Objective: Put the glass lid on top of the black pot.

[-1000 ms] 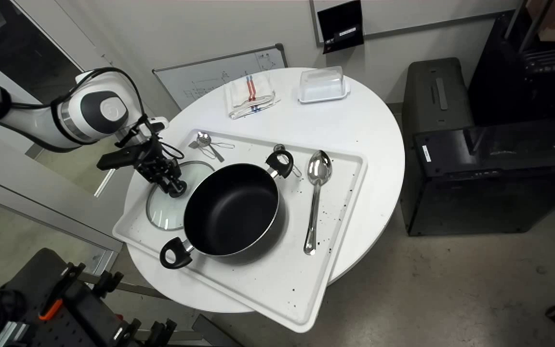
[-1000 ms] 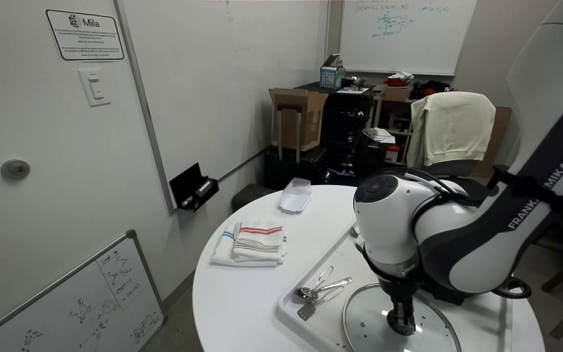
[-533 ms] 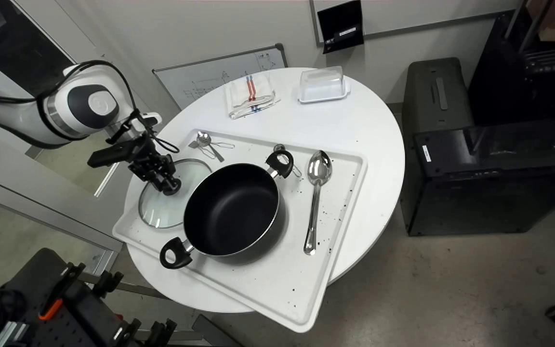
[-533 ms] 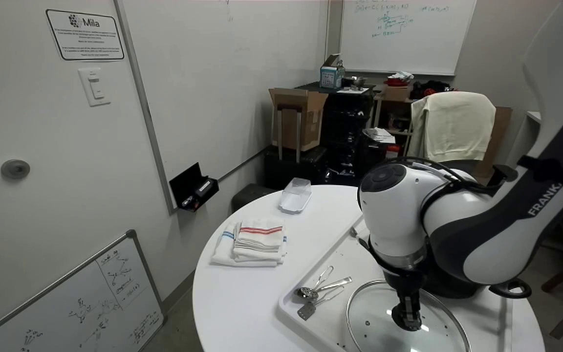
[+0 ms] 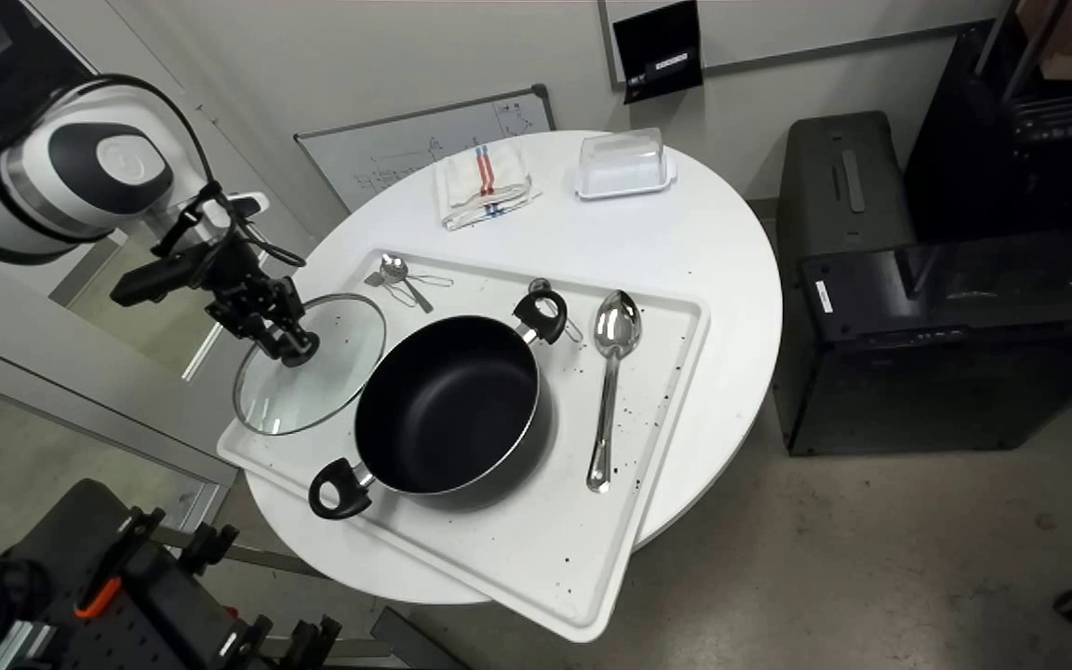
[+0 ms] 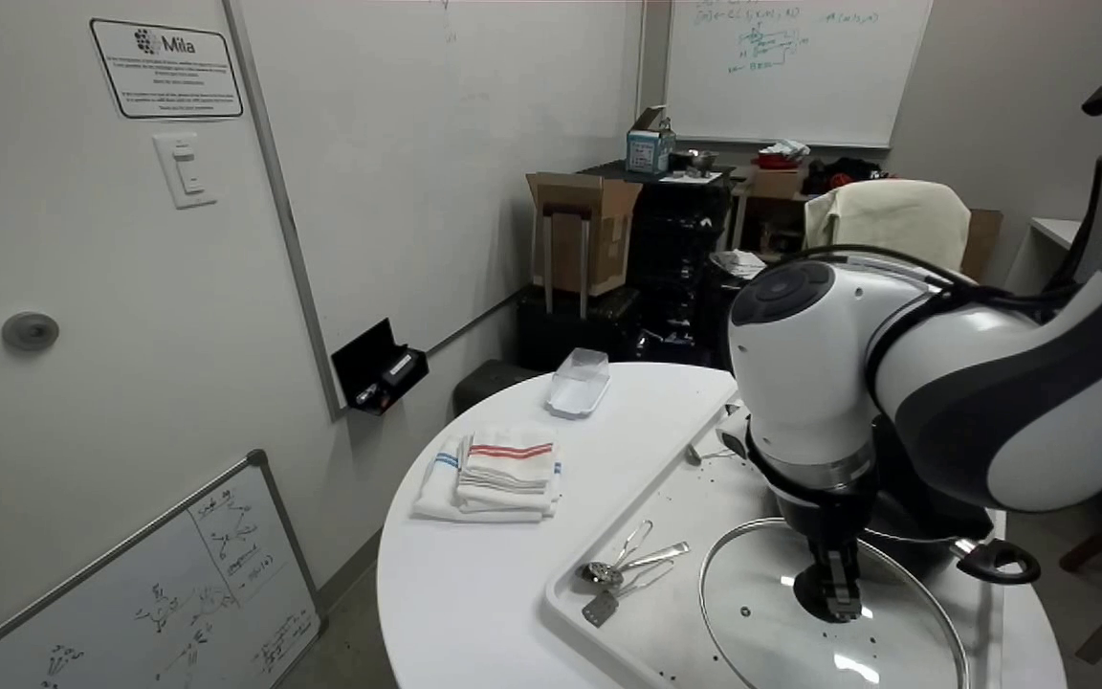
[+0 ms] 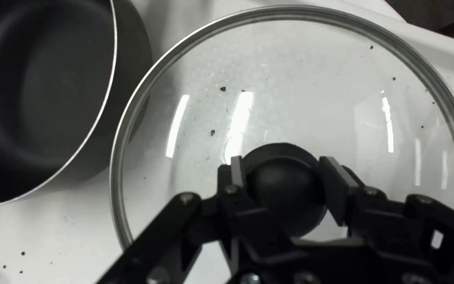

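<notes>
The glass lid (image 5: 342, 368) is a clear disc with a thin metal rim and dark knob. It also shows in an exterior view (image 6: 752, 612) and the wrist view (image 7: 309, 86). My gripper (image 5: 296, 346) is shut on the lid's knob, with a finger on each side in the wrist view (image 7: 285, 173). The lid hangs slightly tilted above the tray, beside the black pot (image 5: 452, 409). The pot is uncovered and empty; part of it shows at the left of the wrist view (image 7: 61, 90). The arm hides most of it in an exterior view, where one handle (image 6: 999, 563) shows.
The white tray (image 5: 536, 568) holds the pot, a large metal spoon (image 5: 612, 354) and small utensils (image 5: 396, 274). Folded towels (image 5: 485, 184) and a clear-covered butter dish (image 5: 624, 166) stand at the back of the round white table (image 5: 713, 279).
The gripper and lid have risen from the tray together and shifted up and left, away from the pot, in an exterior view. The pot has not moved.
</notes>
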`<action>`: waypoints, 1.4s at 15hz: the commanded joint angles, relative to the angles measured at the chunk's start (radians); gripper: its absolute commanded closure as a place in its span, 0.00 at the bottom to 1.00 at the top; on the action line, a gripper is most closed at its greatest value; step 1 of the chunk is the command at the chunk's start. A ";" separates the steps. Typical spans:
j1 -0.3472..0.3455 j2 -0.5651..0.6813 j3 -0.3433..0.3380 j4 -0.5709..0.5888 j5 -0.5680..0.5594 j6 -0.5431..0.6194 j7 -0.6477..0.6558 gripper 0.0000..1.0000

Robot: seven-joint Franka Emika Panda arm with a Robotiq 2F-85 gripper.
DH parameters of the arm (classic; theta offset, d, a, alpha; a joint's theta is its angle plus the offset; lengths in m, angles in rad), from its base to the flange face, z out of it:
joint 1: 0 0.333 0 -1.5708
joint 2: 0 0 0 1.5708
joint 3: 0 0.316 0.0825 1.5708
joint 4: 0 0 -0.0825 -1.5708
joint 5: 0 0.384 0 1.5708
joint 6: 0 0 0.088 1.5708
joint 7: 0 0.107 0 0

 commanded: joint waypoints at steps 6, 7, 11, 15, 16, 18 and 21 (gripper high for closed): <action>-0.006 -0.187 0.003 -0.130 -0.054 -0.071 0.011 0.76; -0.011 -0.199 0.000 -0.142 -0.057 -0.069 0.013 0.76; -0.051 -0.246 -0.018 -0.194 -0.058 -0.056 0.013 0.76; -0.117 -0.284 -0.051 -0.231 -0.066 -0.048 -0.004 0.76; -0.140 -0.292 -0.061 -0.234 -0.064 -0.047 -0.013 0.76; -0.176 -0.303 -0.079 -0.236 -0.065 -0.046 -0.019 0.76; -0.231 -0.304 -0.104 -0.222 -0.060 -0.047 -0.030 0.76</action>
